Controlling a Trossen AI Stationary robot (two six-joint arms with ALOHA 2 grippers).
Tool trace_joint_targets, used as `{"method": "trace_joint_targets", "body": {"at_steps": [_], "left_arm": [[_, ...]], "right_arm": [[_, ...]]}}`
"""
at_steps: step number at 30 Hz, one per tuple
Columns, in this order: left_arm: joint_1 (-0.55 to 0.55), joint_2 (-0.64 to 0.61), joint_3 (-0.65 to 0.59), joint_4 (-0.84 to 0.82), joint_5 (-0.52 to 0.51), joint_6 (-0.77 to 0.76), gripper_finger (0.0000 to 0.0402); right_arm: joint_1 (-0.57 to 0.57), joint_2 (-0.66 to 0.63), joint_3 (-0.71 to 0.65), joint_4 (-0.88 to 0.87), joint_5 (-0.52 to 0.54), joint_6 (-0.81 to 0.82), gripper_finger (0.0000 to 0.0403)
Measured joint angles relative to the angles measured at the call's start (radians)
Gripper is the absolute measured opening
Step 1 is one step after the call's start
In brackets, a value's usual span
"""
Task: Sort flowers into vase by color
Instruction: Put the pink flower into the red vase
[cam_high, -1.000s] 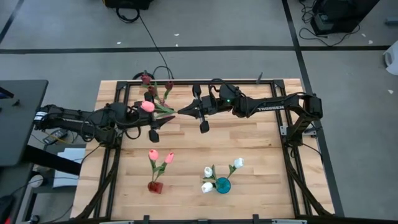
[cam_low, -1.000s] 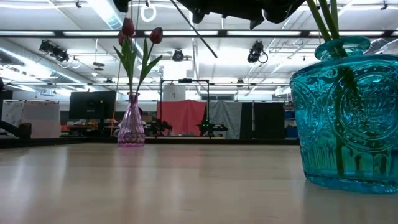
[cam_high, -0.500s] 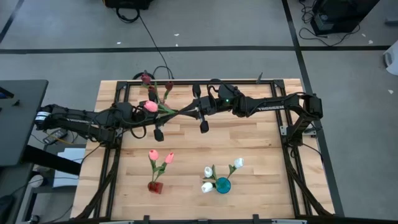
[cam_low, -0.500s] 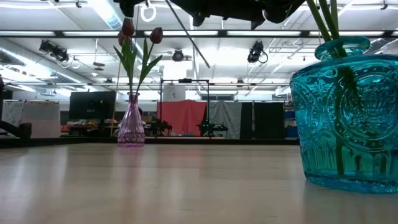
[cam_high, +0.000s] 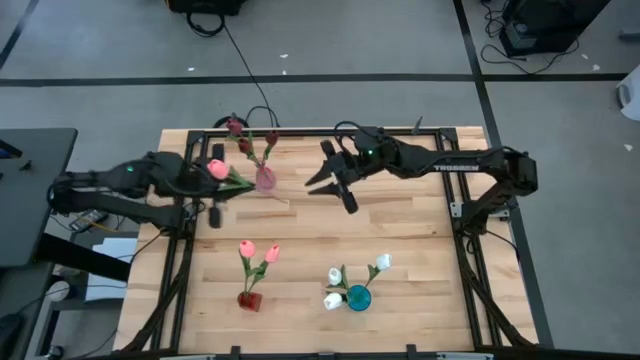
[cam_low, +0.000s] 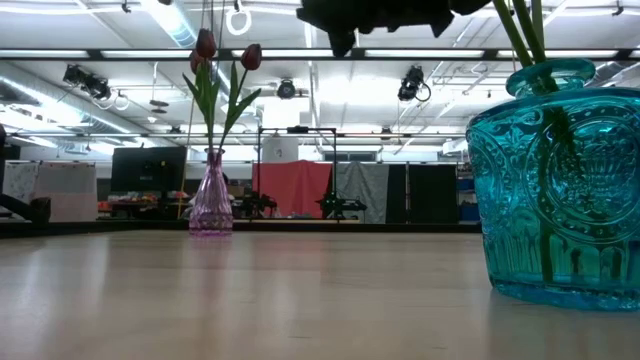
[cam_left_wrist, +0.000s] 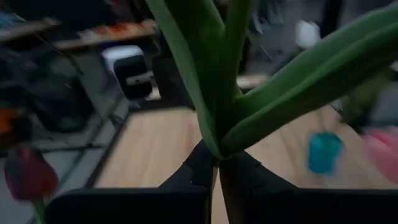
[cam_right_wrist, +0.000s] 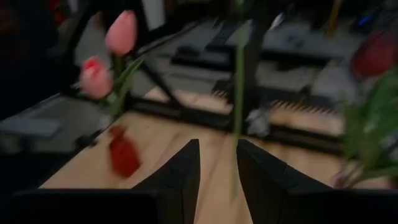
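My left gripper (cam_high: 224, 184), over the table's left half, is shut on a pink tulip (cam_high: 216, 168); its leaves (cam_left_wrist: 292, 81) rise past the fingers. My right gripper (cam_high: 320, 186) hangs open over the table's middle, a thin green stem (cam_right_wrist: 239, 81) showing just ahead of its fingers (cam_right_wrist: 180, 171). A pink glass vase (cam_high: 265, 178) at the far left holds maroon tulips (cam_high: 236, 126). A red vase (cam_high: 250, 298) near the front holds two pink tulips (cam_high: 258, 252). A teal vase (cam_high: 357, 297) holds white tulips (cam_high: 383, 262). My left gripper pinches the pink tulip's green stem (cam_left_wrist: 217, 163) between its two fingers, right where the leaves branch off. The flower is lifted clear of the table, with leaves and bud standing beyond the fingertips.
Black frame rails (cam_high: 300, 133) run along the table's far edge and down both sides. In the low view the teal vase (cam_low: 560, 180) stands close on the right and the pink vase (cam_low: 211, 200) farther back. Bare wood (cam_high: 420, 250) lies right of the vases.
My left gripper has shut on the pink tulip's stem and carried the flower toward the table's left edge. My right gripper has opened, let go of the stem and drawn back a little toward the right.
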Motion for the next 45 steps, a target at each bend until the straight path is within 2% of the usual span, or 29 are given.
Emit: {"method": "trace_joint_targets", "body": {"at_steps": [4,6,8,15,17,20,23,26,33,45], "left_arm": [[-0.002,-0.059,0.08,-0.248,0.113,-0.066,0.0022],[-0.003,-0.096,0.104,-0.326,0.151,-0.142,0.0023],[-0.003,-0.133,0.107,-0.364,0.211,-0.214,0.0023],[-0.006,-0.195,0.054,-0.397,0.46,-0.394,0.0023],[-0.02,-0.214,0.017,-0.382,0.482,-0.446,0.0023],[-0.061,-0.238,-0.048,-0.314,0.491,-0.505,0.0023],[-0.11,-0.239,-0.103,-0.211,0.48,-0.534,0.0023],[-0.171,-0.226,-0.132,-0.144,0.429,-0.526,0.0023],[-0.35,-0.192,-0.184,-0.044,0.285,-0.529,0.0019],[-0.629,-0.069,-0.2,-0.039,-0.002,-0.52,0.0017]], "right_arm": [[0.003,-0.007,-0.023,-0.077,-0.139,-0.007,0.0118],[0.009,-0.006,-0.057,-0.076,-0.21,0.011,0.0118],[0.012,-0.005,-0.085,-0.07,-0.229,0.053,0.0117],[-0.013,-0.007,-0.185,-0.032,-0.194,0.105,0.0117],[-0.015,-0.007,-0.209,-0.013,-0.192,0.124,0.0117],[-0.016,-0.007,-0.24,-0.012,-0.127,0.129,0.0117],[-0.017,-0.007,-0.266,-0.001,-0.07,0.138,0.0117],[-0.019,-0.007,-0.272,0.002,-0.046,0.147,0.0117],[-0.019,-0.007,-0.272,0.032,-0.04,0.154,0.0117],[-0.024,-0.007,-0.272,0.088,-0.038,0.158,0.0117]]}}
